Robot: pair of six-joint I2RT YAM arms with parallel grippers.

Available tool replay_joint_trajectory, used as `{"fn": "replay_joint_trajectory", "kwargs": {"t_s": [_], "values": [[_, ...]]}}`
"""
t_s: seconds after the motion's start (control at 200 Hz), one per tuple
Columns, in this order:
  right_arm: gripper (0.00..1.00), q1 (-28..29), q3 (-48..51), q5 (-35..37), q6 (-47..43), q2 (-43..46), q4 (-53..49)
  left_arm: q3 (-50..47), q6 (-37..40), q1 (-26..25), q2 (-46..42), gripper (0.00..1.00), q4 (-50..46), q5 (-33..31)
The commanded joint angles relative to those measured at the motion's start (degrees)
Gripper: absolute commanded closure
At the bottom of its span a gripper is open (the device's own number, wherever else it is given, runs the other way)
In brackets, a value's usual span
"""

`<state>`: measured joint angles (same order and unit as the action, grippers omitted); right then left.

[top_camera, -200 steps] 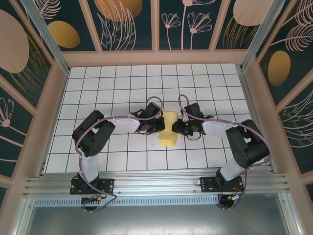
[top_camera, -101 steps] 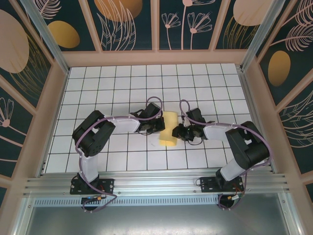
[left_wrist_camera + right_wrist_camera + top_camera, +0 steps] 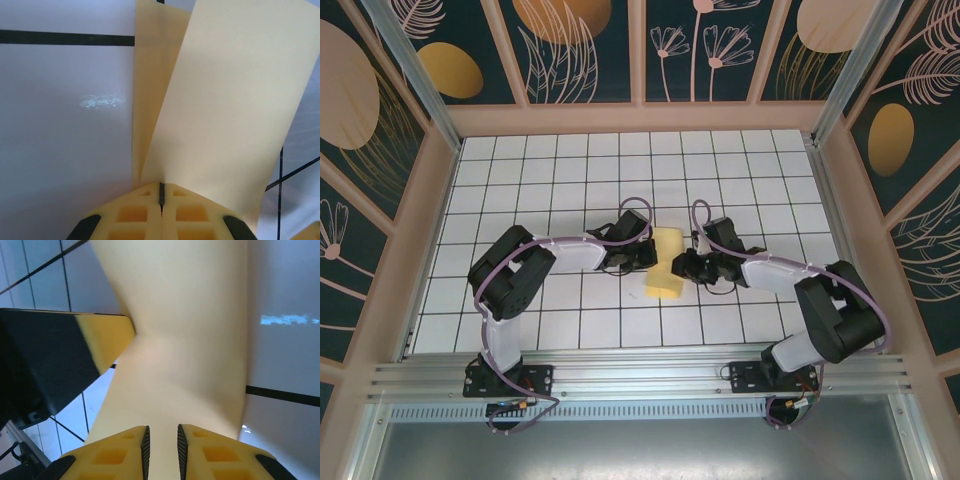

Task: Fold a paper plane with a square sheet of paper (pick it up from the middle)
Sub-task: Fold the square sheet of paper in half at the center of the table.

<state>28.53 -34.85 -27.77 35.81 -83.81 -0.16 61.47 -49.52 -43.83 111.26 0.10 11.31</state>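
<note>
Yellow paper stays clamped in left fingers; right gripper has slid nearer along its edge, fingers slightly apart astride it — regrip for crease.

Right arm swung out rightward, elbow now farther right and nearer; right gripper shifted slightly nearer against the yellow paper, whose right edge looks pinched in more.

The left claw pinches the folded yellow paper.
</note>
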Motion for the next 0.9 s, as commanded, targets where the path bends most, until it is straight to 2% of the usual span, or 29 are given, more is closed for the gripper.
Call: {"fn": "replay_joint_trajectory", "kwargs": {"t_s": [0.0,0.22,0.36,0.52,0.696,0.891], "values": [[0.75,1.1,0.2,-1.4,1.4,0.9,0.9,-1.8,0.7,-0.2,3.8,1.0,-5.1,-2.3],[0.75,1.3,5.2,-0.7,3.1,-1.0,5.0,-1.5,1.0,-0.3,4.1,1.0,-5.1,-2.1],[0.75,1.3,5.7,0.3,2.5,-3.3,3.7,-1.4,1.0,-0.3,4.3,1.0,-5.1,-2.0],[0.75,1.8,4.0,1.6,1.5,0.1,-0.1,-1.6,1.0,-0.2,4.1,1.0,-5.0,-2.1],[0.75,2.5,2.9,-1.1,1.4,3.7,-0.4,-1.8,1.2,-0.3,4.1,1.0,-4.8,-1.9],[0.75,3.9,4.5,-2.2,2.4,3.2,1.5,-1.8,1.3,-0.3,4.1,1.0,-4.8,-1.8]]}}
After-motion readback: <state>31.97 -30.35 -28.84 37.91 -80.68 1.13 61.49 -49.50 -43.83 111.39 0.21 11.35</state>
